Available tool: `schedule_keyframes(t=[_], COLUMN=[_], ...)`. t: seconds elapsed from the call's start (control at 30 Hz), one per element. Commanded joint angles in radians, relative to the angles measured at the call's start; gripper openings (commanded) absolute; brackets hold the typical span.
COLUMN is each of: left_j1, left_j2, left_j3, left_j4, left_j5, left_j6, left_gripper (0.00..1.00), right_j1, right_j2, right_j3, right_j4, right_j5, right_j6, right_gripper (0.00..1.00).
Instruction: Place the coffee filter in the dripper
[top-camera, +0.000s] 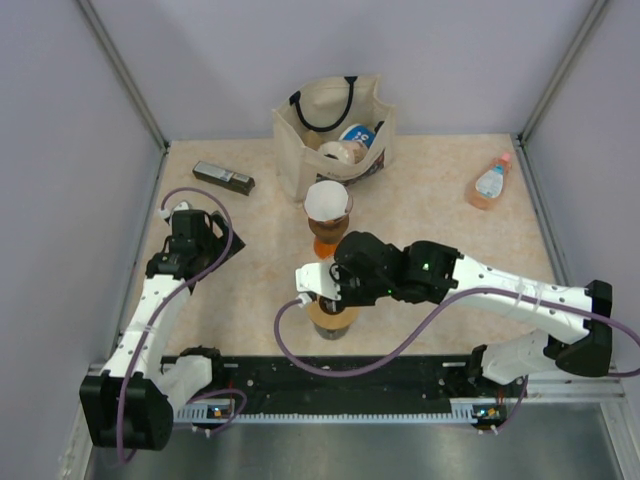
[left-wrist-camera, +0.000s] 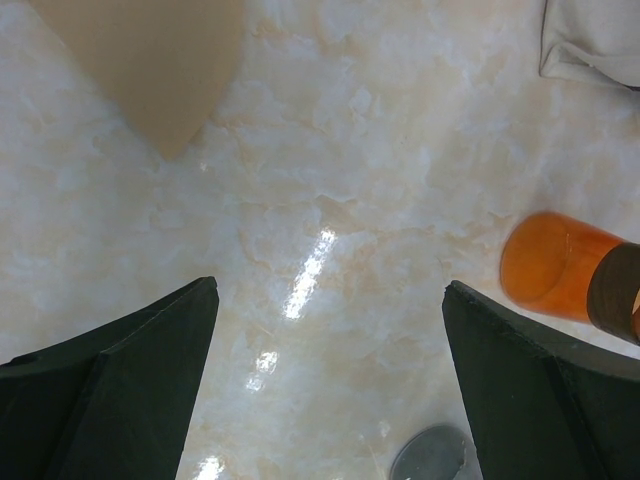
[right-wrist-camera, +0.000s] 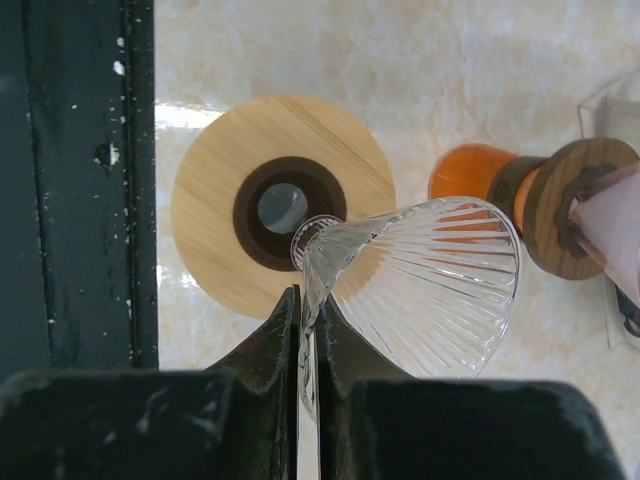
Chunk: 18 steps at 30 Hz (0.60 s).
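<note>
My right gripper (right-wrist-camera: 310, 300) is shut on the wall of a clear ribbed cone funnel (right-wrist-camera: 430, 285), holding it tilted just above a tan ring with a dark centre hole (right-wrist-camera: 215, 180) that sits on a beaker (top-camera: 333, 318). In the top view this gripper (top-camera: 325, 290) hovers over that beaker. Behind it a white coffee filter (top-camera: 326, 200) sits spread inside a pinkish dripper (right-wrist-camera: 612, 225) on an orange glass (top-camera: 328, 246). My left gripper (left-wrist-camera: 330, 290) is open and empty above bare table, at the left in the top view (top-camera: 190, 228).
A canvas bag (top-camera: 335, 130) with items stands at the back. A dark flat bar (top-camera: 223, 177) lies back left and a peach bottle (top-camera: 490, 182) back right. A black rail (top-camera: 340, 375) runs along the near edge. The grey disc (left-wrist-camera: 430, 455) to the right of my left gripper is the beaker's base.
</note>
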Motion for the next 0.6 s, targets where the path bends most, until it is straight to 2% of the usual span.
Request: schedule_keyframes(t=[0.0, 0.27, 0.57], left_j1=[0.005, 0.005, 0.005], left_j2=[-0.024, -0.04, -0.043], left_j3=[0.01, 0.002, 0.001], left_j4=[0.034, 0.045, 0.058], left_j5=[0.029, 0.1, 0.152], left_j6=[0.012, 0.012, 0.01], left_gripper=[0.99, 0.99, 0.99], right_j1=[0.028, 0.042, 0.059], right_j2=[-0.001, 0.062, 0.1], right_j3=[0.039, 0.031, 0.005], right_j4=[0.001, 0.004, 0.003], right_j5=[-0.087, -0.051, -0.097], right_j6=[-0.04, -0.066, -0.071], right_gripper=[0.0, 0.0, 0.0])
